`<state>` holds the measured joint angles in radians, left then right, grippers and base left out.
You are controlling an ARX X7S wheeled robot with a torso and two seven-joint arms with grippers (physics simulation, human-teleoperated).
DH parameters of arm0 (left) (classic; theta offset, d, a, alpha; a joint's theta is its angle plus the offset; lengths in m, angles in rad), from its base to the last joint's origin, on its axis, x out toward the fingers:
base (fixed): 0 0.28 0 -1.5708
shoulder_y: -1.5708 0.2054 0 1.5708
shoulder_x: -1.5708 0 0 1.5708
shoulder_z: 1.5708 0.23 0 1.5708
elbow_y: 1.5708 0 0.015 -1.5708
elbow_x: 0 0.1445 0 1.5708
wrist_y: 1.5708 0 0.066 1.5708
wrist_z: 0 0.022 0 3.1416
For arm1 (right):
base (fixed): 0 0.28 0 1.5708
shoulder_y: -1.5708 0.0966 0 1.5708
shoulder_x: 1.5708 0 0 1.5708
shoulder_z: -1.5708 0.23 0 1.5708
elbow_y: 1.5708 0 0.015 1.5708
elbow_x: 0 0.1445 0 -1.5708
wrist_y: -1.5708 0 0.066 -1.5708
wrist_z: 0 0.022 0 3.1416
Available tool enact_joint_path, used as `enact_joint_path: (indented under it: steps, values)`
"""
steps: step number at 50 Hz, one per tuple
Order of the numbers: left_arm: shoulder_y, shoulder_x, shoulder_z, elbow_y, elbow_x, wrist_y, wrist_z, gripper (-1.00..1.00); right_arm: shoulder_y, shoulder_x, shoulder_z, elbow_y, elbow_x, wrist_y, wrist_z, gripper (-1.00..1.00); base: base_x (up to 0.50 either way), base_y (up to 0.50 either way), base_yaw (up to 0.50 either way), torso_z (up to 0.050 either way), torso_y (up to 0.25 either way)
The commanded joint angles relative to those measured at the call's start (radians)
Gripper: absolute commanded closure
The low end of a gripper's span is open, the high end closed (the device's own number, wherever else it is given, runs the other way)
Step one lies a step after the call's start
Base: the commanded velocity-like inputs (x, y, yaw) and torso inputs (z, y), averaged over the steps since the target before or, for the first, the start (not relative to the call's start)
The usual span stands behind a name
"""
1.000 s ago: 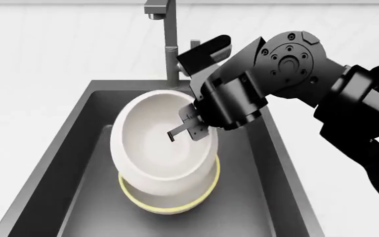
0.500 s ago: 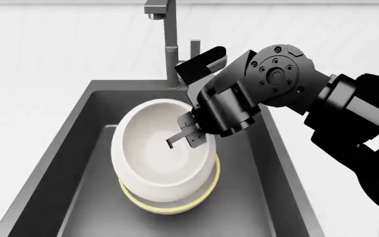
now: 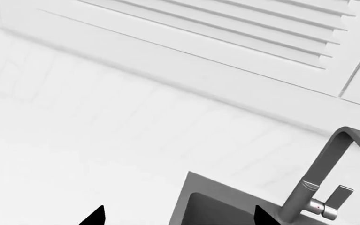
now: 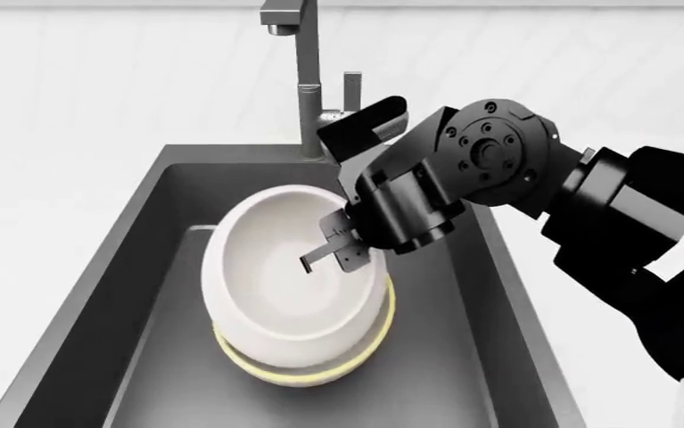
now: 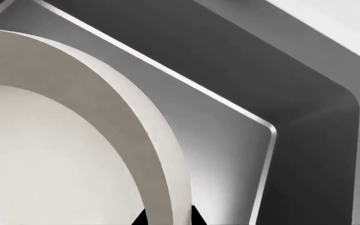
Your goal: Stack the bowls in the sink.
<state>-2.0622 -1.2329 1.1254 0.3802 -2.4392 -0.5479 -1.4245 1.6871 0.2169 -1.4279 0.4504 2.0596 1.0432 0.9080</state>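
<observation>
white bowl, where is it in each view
Head view: white bowl in the middle, tilted on the cream bowl.
Right wrist view: fills the left side, its rim between the fingertips.
Left wrist view: not in it.
Shared landmark: the sink.

The dark grey rectangular sink sits sunk in the white worktop, with the tall grey faucet behind its back edge. Inside the sink, the large white bulbous bowl rests tilted in the smaller cream yellow-rimmed bowl (only its near rim shows). The right gripper straddles the large bowl's right wall.
</observation>
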Motion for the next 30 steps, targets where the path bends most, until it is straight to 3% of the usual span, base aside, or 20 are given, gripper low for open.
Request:
enact_joint_path:
  steps: [1, 30]
  values:
    - [0.006, -0.003, -0.003, 0.006, 0.001, 0.004, 0.000, -1.00, 0.003, 0.005, -0.002, -0.006, -0.007, 0.016, -0.014, -1.00, 0.00, 0.00, 0.00, 0.000, 0.000]
    - [-0.001, 0.007, -0.015, -0.006, -0.008, -0.006, -0.011, -1.00, 0.082, 0.091, 0.030, -0.114, 0.112, 0.044, 0.084, -1.00, 0.00, 0.00, 0.00, 0.000, 0.000]
